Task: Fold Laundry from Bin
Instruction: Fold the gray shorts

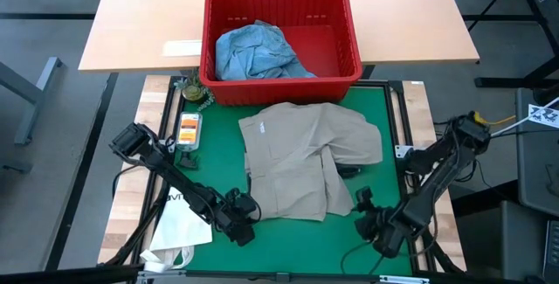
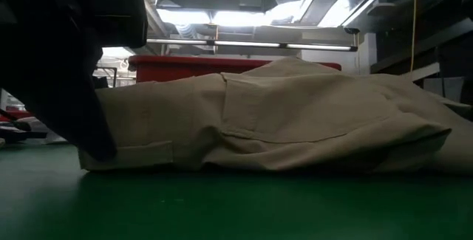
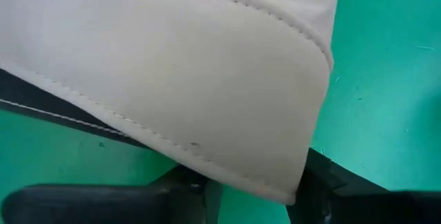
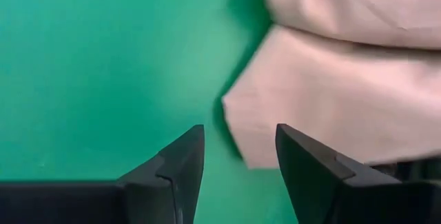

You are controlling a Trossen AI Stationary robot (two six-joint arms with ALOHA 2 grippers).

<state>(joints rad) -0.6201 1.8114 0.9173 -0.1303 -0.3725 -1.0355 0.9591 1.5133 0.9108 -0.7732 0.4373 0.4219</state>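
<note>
Left gripper open around the khaki garment's near hem corner on the green mat, right gripper parted just beside the other corner, blue laundry in the red bin.

We see bare green mat right of khaki garment; red bin blocks far edge, paper bag crowds near-left corner.
</note>
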